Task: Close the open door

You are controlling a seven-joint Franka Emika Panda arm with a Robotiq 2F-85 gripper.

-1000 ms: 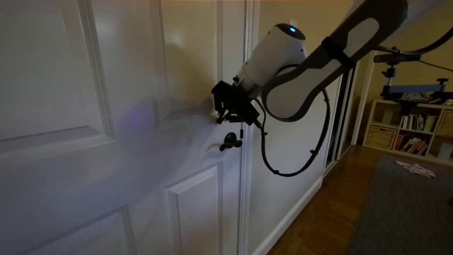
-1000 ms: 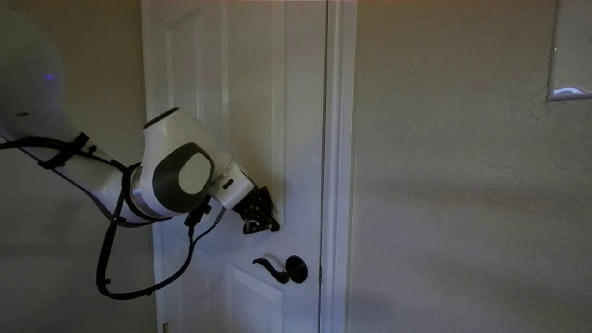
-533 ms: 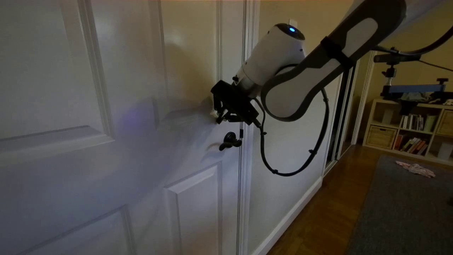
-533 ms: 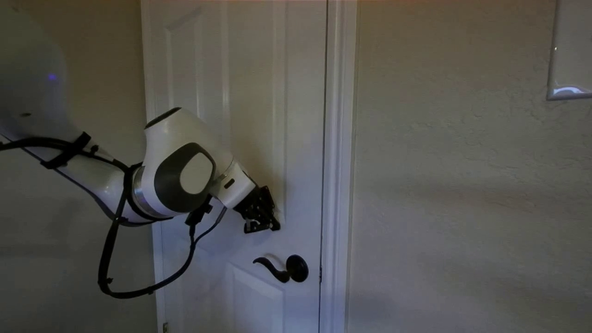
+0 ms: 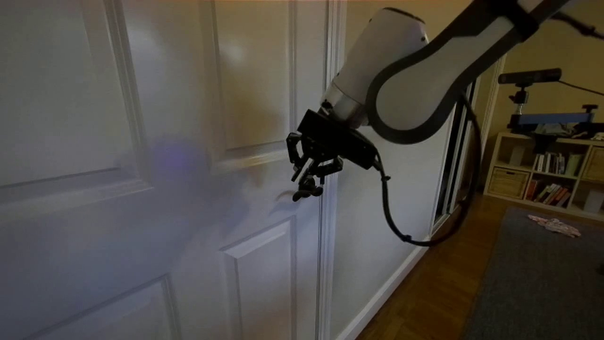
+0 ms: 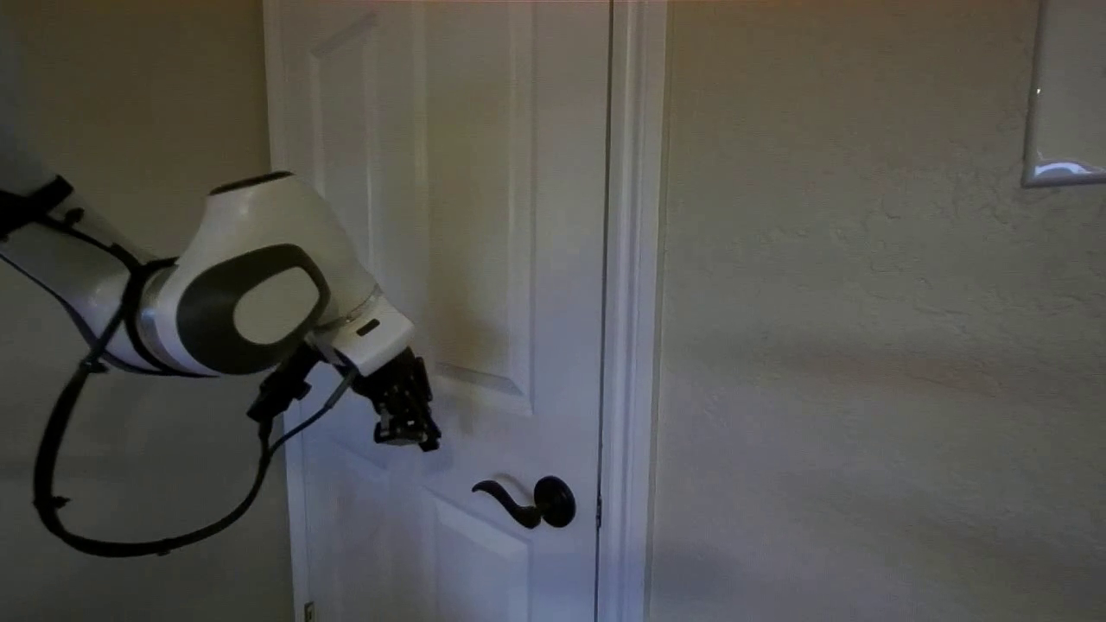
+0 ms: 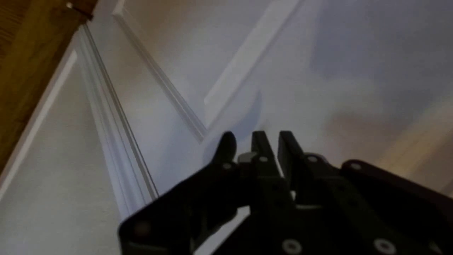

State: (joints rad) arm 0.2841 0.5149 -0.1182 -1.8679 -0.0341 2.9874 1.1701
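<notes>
White arm (image 6: pixel 272 307): comes in at a slant in both exterior views, a black cable (image 6: pixel 125 548) hanging from it in a wide loop.
Gripper (image 7: pixel 273 136): black, tilted, its tips angled down in front of the white door (image 6: pixel 475 173), higher than the lever handle (image 6: pixel 529 517).
Jaws: nearly together; the wrist view shows a thin pale slit between the fingers (image 7: pixel 261 148).
Dark rounded tip (image 7: pixel 228 143): just beside the fingers in that view, which is dim; it may be the lever's end, partly covered by the gripper.
Lever handle: black, near one upright edge of the door, free end pointing away from that edge; in an exterior view it is apart from the fingertips.
Door: stands in its frame (image 6: pixel 635 259), that same edge lying along the frame with a thin dark line between.
Violet glow (image 5: pixel 174 153): on the door face, between the lower corners of two upper panels.
Wall (image 6: pixel 847 363): beige, beyond the frame; a pale framed panel (image 6: pixel 1071 86) is cut off in an upper corner.
Floor (image 5: pixel 420 302): brown wood, running along a white baseboard (image 5: pixel 390 288).
Rug (image 5: pixel 538 274): dark grey, a pinkish cloth (image 5: pixel 554 225) lying near its far edge.
Shelf (image 5: pixel 557 177): light wood, holding books (image 5: pixel 549 163) and a woven basket (image 5: pixel 507 182); above it show a black bar-shaped device (image 5: pixel 529 76) on a mount and a blue bar (image 5: pixel 549 118).
</notes>
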